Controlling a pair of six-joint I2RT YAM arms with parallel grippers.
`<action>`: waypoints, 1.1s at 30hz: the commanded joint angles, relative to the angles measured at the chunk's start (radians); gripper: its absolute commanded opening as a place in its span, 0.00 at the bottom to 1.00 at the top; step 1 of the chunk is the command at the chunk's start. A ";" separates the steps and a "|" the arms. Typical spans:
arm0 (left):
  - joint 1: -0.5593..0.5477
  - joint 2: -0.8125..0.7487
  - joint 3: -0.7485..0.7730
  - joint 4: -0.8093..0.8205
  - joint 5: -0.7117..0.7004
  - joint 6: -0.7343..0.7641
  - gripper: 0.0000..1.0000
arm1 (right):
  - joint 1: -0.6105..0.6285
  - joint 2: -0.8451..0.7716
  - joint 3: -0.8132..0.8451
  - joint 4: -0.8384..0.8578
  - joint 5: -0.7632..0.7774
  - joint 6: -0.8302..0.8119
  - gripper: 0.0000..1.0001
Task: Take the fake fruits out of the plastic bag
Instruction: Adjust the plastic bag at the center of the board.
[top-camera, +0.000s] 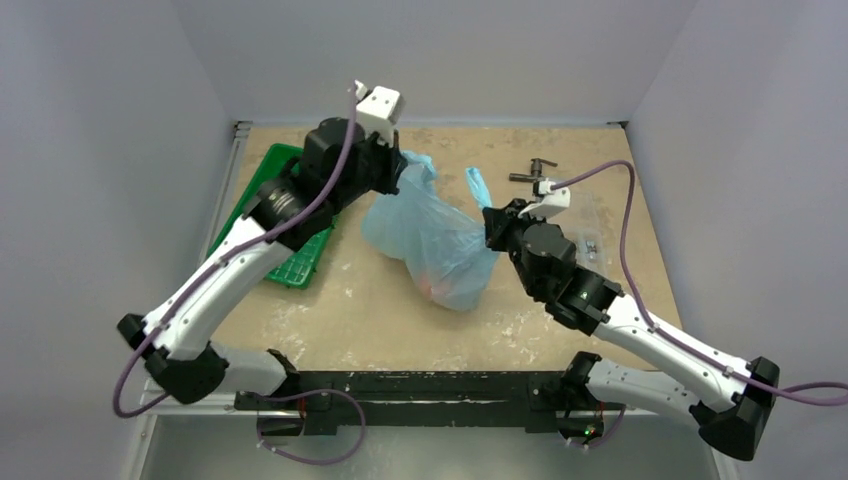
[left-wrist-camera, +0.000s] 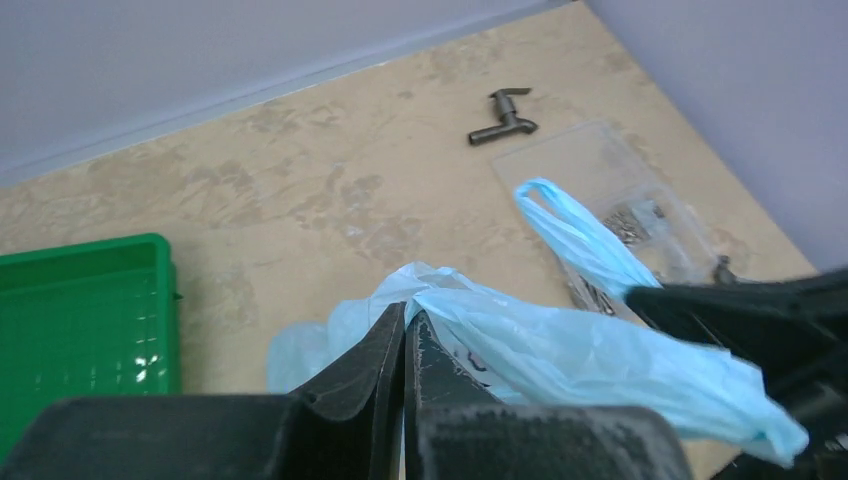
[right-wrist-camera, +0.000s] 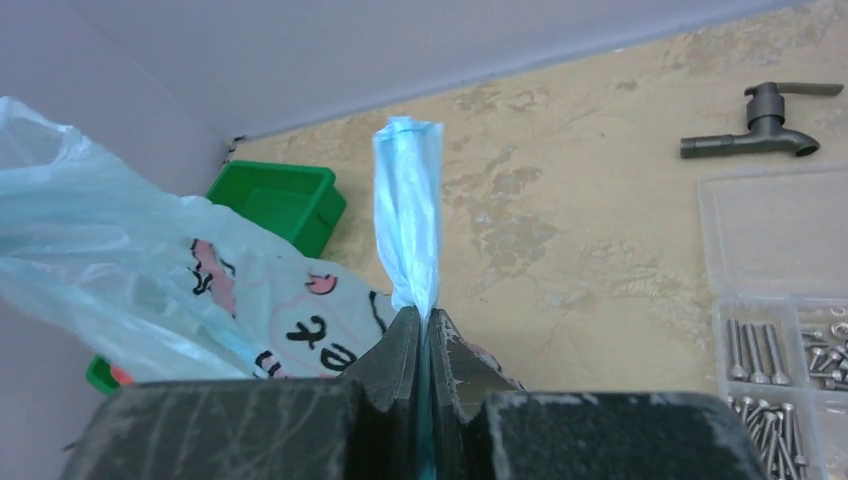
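Plastic bag (top-camera: 430, 240), thin, crinkly and pale blue with a dark and pink print, is shown held up over the middle of a tan worktop (top-camera: 400, 330) between two robot arms, its belly sagging towards the surface. The left fingers (left-wrist-camera: 392, 345) are seen closed on a fold of film at the bag's far left rim. The right fingers (right-wrist-camera: 405, 345) are closed on the twisted base of one loop handle (right-wrist-camera: 408, 190), which stands up above them. An orange-red blur, judged to be the fake fruits (top-camera: 437, 285), is visible through the film at the lowest part of the bag; how many are inside cannot be told. A green tray (top-camera: 290, 235) lies to the left, and a metal tap (top-camera: 530, 172) and a clear box of screws (right-wrist-camera: 790, 300) lie to the right. The film is judged to be light, limp and slippery, and easily torn if pulled hard, so it is best taken by the bunched handles or rim. The fruits are expected to be light, smooth and apt to roll once tipped out.
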 joint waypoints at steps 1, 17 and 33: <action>-0.004 -0.175 -0.283 0.138 0.132 -0.107 0.00 | -0.001 -0.072 -0.036 -0.011 -0.229 -0.117 0.03; -0.004 -0.623 -0.859 0.210 0.175 -0.462 0.00 | 0.000 -0.031 0.082 -0.490 -0.678 0.003 0.85; -0.004 -0.644 -0.842 0.126 0.199 -0.475 0.00 | 0.007 0.233 0.217 -0.066 -0.846 -0.303 0.92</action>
